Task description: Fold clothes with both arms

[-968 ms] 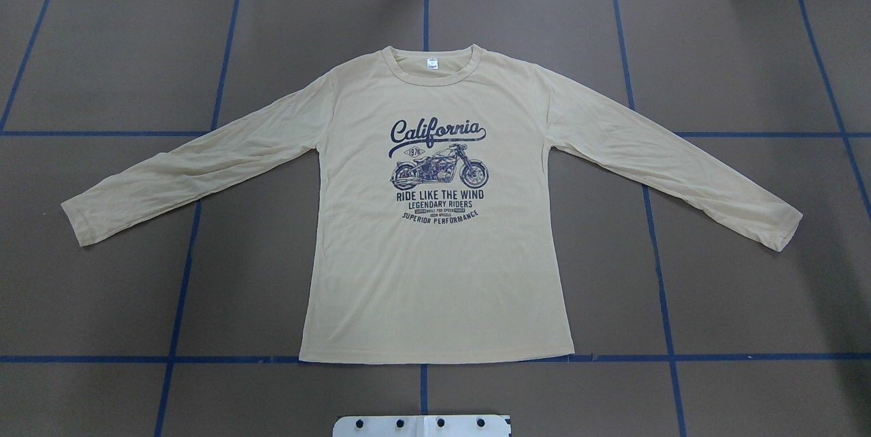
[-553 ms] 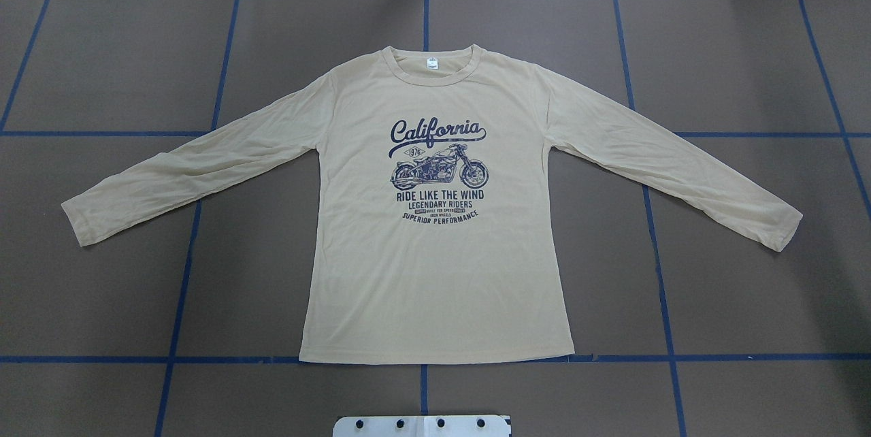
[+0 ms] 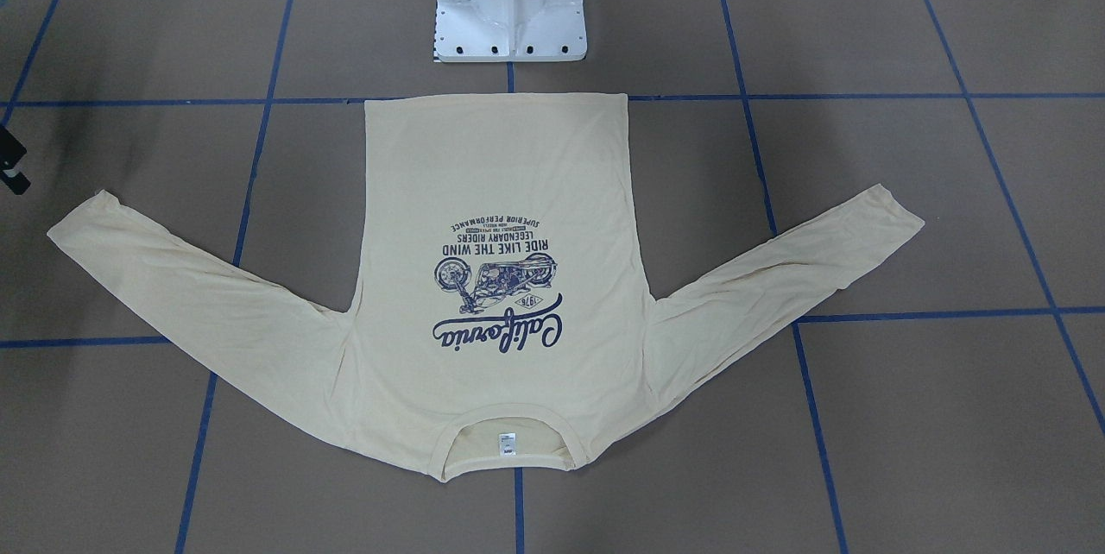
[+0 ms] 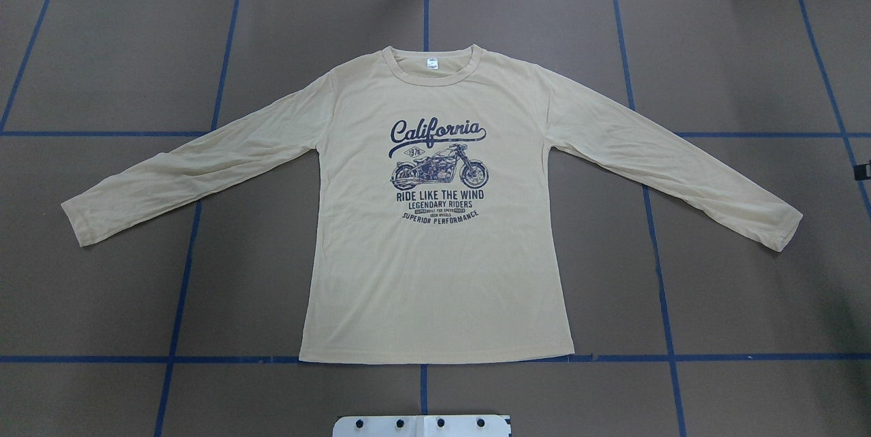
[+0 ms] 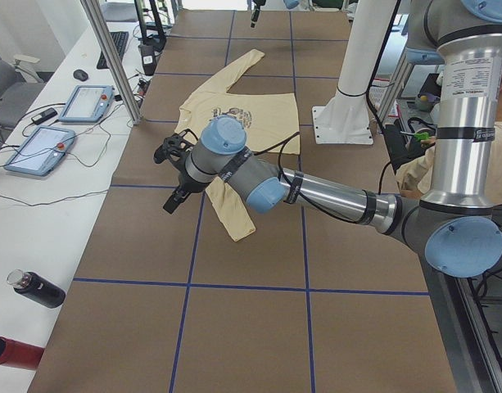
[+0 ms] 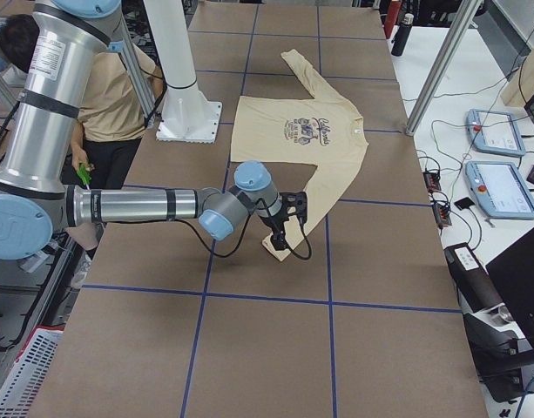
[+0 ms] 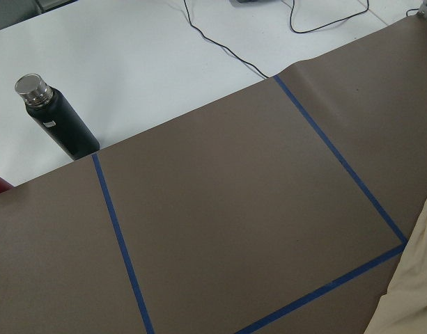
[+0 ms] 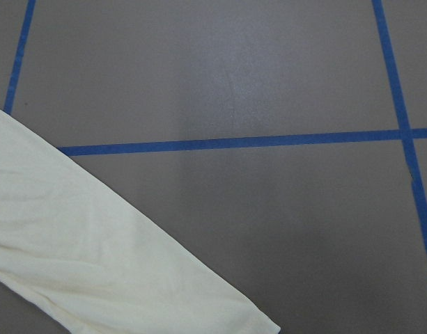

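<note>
The pale cream-yellow long-sleeved T-shirt (image 4: 435,273) lies flat and front up on the brown mat, with both sleeves spread out. It also shows in the front-facing view (image 3: 501,174). My left gripper (image 5: 173,201) hovers beside the left sleeve's cuff (image 4: 78,216); it is open. My right gripper (image 6: 278,239) hovers by the right sleeve's cuff (image 4: 782,226). Only a black sliver of it shows at the overhead view's edge (image 4: 863,170), but it is open. The right wrist view shows that sleeve (image 8: 95,264).
The white pedestal base (image 3: 509,2) stands behind the shirt's hem. A black bottle (image 7: 56,118) stands on the white table off the mat's left end. Control tablets (image 5: 87,102) and metal posts line the far side. A person (image 6: 110,87) sits behind the robot.
A black part of my right gripper has come into the overhead view at its right edge. The shirt has not moved.
</note>
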Tool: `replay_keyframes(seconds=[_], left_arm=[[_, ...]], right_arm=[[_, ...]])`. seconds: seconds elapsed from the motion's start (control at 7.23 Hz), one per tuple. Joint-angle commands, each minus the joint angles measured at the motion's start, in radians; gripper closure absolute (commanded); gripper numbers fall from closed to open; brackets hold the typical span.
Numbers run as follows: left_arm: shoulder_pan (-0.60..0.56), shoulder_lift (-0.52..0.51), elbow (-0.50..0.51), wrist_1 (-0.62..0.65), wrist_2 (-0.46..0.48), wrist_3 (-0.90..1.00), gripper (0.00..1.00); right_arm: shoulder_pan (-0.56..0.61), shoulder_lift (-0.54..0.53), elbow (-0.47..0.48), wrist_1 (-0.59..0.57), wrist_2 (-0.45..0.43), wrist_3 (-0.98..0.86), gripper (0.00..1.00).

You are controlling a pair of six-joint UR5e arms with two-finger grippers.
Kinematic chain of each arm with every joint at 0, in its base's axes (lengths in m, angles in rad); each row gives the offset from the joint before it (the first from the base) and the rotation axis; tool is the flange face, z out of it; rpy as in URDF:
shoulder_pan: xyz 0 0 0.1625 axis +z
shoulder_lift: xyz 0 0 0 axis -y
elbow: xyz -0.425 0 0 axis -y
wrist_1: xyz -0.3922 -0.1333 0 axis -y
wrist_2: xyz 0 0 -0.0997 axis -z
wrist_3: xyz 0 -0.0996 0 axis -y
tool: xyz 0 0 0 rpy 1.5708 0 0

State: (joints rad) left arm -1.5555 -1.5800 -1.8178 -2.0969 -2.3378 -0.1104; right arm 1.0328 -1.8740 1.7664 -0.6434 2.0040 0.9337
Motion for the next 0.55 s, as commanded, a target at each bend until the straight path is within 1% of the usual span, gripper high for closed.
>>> replay_keyframes(seconds=[0.0,0.14,0.41], left_arm=[[0.0,0.0,0.002,0.0,0.0,0.0,0.0],[0.0,0.0,0.002,0.0,0.0,0.0,0.0],[0.0,0.002,0.002,0.0,0.0,0.0,0.0]], right_arm=[[-0.164,0.012,-0.111,0.177,-0.169,0.128,0.07],[-0.206,0.019,-0.139,0.183,-0.221,0.129,0.09],[-0.24,0.023,-0.16,0.183,-0.263,0.128,0.15]])
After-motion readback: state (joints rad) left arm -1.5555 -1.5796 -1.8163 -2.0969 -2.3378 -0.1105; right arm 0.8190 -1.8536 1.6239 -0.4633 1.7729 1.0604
